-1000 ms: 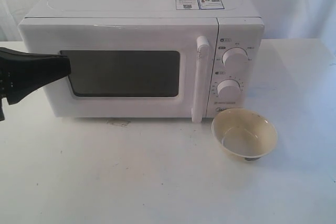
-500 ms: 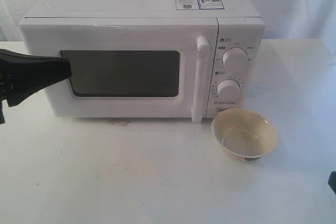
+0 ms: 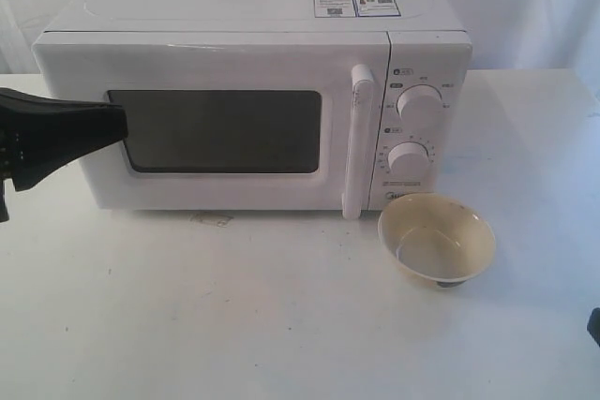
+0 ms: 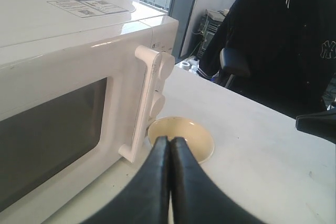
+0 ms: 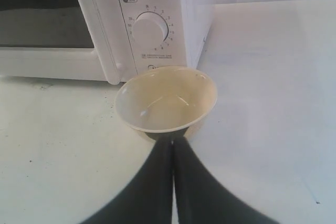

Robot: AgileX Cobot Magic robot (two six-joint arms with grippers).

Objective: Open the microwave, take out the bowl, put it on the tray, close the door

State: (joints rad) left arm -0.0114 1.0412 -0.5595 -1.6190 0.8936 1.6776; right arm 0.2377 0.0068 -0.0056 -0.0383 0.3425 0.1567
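Observation:
The white microwave [image 3: 253, 16] stands at the back of the table with its door [image 3: 216, 67] shut and the bar handle [image 3: 356, 142] upright. The cream bowl [image 3: 437, 246] sits upright on the table in front of the knob panel, outside the oven. My left gripper [image 3: 120, 124] is shut and empty, level with the window's left edge. In the left wrist view that gripper [image 4: 169, 140] points toward the bowl [image 4: 184, 136] from a distance. My right gripper [image 5: 172, 141] is shut and empty, well short of the bowl [image 5: 165, 100]. The tray is out of view.
A white table [image 3: 234, 316] carries everything, with white cloth behind it. Only a dark sliver of the right arm [image 3: 594, 325] shows at the exterior view's right edge. A dark jacket on a chair [image 4: 273, 40] hangs beyond the table's far side.
A dark sliver of the right arm has come into the exterior view's lower right edge. The left gripper, microwave and bowl have not moved.

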